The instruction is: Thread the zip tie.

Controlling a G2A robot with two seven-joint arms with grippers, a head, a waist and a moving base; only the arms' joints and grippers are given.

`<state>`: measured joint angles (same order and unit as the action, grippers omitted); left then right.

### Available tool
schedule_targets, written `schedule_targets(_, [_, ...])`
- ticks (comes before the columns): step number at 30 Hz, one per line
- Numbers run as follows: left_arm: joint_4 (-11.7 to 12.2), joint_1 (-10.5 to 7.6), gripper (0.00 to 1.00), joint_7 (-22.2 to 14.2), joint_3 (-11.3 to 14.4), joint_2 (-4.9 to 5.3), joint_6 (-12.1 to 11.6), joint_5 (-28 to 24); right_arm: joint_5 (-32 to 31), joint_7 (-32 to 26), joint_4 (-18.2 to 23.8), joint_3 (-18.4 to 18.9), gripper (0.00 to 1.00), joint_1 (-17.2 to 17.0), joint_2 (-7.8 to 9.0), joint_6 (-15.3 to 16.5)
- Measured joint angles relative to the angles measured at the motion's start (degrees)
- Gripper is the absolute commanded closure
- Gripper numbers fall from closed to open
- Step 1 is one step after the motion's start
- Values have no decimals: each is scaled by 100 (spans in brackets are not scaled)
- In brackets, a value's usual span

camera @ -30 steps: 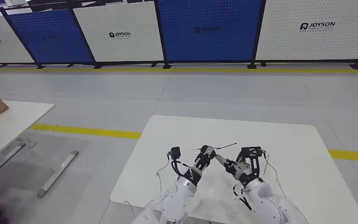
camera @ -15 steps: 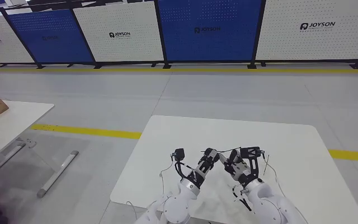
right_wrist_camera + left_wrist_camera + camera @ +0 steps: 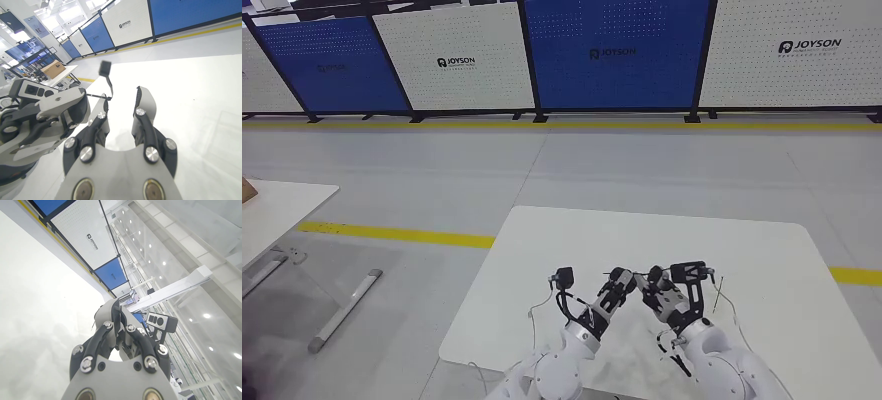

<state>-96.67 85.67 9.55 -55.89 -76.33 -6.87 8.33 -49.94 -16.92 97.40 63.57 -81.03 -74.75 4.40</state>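
Clamping the left gripper [image 3: 118, 311] tight on the thin tail end of the black zip tie [image 3: 111, 88], with both dark pads pressed flat together and only a short stub of strap poking out past the tips. Holding that gripper raised over the near half of the white table [image 3: 742, 240], close to the other arm. Closing the right gripper [image 3: 122, 94], now partly open, with bare tabletop showing through the gap between its two fingers. Hovering it just beside the left gripper, with the tips almost meeting in the top view. Stretching the zip tie across the small space between the two: running as a thin line out from the left gripper's closed pads, bending sharply at the tip of the right gripper's nearer finger [image 3: 99, 107], then rising as a wider strap to the square head at its free end. Letting that head hang in the air above the table, blurred, touching neither gripper. Resting the bend against or just beside that fingertip; cannot tell which from these angles. Showing blue and white pegboard panels [image 3: 617, 55] standing well beyond the table, past a yellow floor line [image 3: 392, 235].
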Motion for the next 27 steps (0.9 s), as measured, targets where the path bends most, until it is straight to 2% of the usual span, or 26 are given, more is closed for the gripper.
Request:
schedule_targets(3, [18,3,100,-23,18,-5,4,17,-11,5,-12,-6,74,1,1,41])
schedule_targets(5, [23,-1,100,-25,28,-9,9,27,-14,10,-17,-9,82,4,2,57])
schedule_targets(7, [23,-3,100,-25,34,-12,11,36,-12,24,-22,-9,100,4,2,72])
schedule_targets(13, [23,-11,100,-20,45,-23,-10,46,40,37,-33,7,100,-2,3,107])
schedule_targets(27, [-20,29,100,34,80,-44,-295,60,95,-92,-61,17,100,19,11,147])
